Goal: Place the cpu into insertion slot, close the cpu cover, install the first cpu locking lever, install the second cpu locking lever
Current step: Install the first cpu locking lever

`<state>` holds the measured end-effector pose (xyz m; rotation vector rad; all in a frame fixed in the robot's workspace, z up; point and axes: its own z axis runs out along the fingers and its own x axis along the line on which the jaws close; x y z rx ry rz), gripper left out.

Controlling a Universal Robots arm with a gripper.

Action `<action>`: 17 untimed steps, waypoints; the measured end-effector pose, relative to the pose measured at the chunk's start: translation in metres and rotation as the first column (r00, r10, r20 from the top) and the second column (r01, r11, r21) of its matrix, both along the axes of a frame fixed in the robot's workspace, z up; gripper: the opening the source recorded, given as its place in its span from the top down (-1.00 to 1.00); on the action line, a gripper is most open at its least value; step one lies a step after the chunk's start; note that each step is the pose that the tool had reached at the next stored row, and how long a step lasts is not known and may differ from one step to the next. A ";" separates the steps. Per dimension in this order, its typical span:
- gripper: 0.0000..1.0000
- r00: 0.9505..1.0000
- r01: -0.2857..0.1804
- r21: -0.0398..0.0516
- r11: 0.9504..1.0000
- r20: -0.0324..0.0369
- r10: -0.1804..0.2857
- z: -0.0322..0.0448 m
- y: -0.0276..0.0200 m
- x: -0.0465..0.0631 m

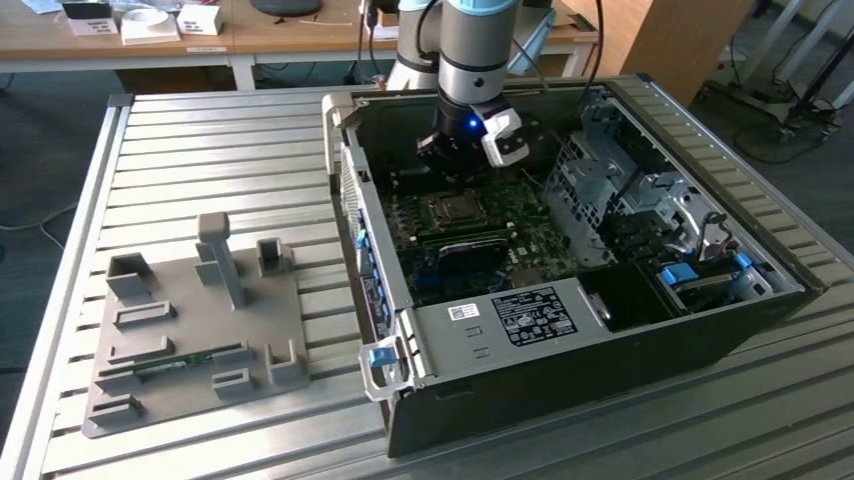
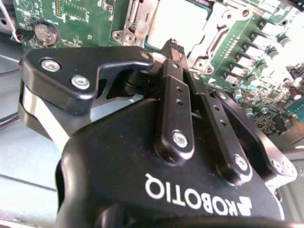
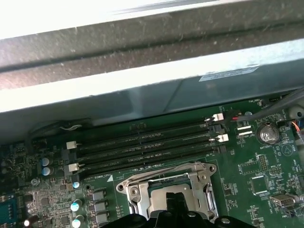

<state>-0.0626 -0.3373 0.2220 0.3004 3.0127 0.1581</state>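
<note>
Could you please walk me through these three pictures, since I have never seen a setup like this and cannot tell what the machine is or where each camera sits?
The machine is a single robot arm with a two-fingered gripper at its tip. The exterior view comes from a camera off the arm: it shows an open computer case lying on a ribbed metal table, with a grey holder tray beside it, toward the exterior view's left. The gripper hangs inside the case, just above the green motherboard.

The two wrist views ride on the arm. The second wrist view looks along the black gripper, whose fingers are closed together, toward the silvery cpu cover. The first wrist view shows the long memory slots and the cover's metal frame. Nothing visible is held.
</note>
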 end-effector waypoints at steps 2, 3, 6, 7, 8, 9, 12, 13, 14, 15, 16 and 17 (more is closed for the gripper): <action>0.79 1.000 0.000 0.000 1.000 0.000 0.000 0.0002 -0.0005 0.000; 0.79 1.000 0.000 0.000 1.000 0.000 0.000 0.0002 -0.0010 0.000; 0.79 1.000 0.000 0.000 1.000 0.000 0.000 0.0002 -0.0027 0.000; 0.79 1.000 0.000 0.000 1.000 0.000 0.000 0.0005 -0.0030 0.000; 0.79 1.000 0.000 0.001 1.000 0.000 0.000 0.0016 -0.0030 0.000; 0.79 1.000 0.000 0.002 1.000 0.000 0.000 0.0030 -0.0030 0.000; 0.79 1.000 0.000 0.003 1.000 -0.001 0.000 0.0062 -0.0030 0.000; 0.79 1.000 0.000 0.003 1.000 -0.001 0.000 0.0063 -0.0030 0.000; 0.79 1.000 0.000 0.003 1.000 -0.001 0.000 0.0063 -0.0030 0.000; 0.79 1.000 0.000 0.003 1.000 -0.001 0.000 0.0064 -0.0030 0.000; 0.79 1.000 0.000 0.003 1.000 -0.001 0.000 0.0064 -0.0030 0.000; 0.79 1.000 0.000 0.003 1.000 -0.001 0.000 0.0064 -0.0030 0.000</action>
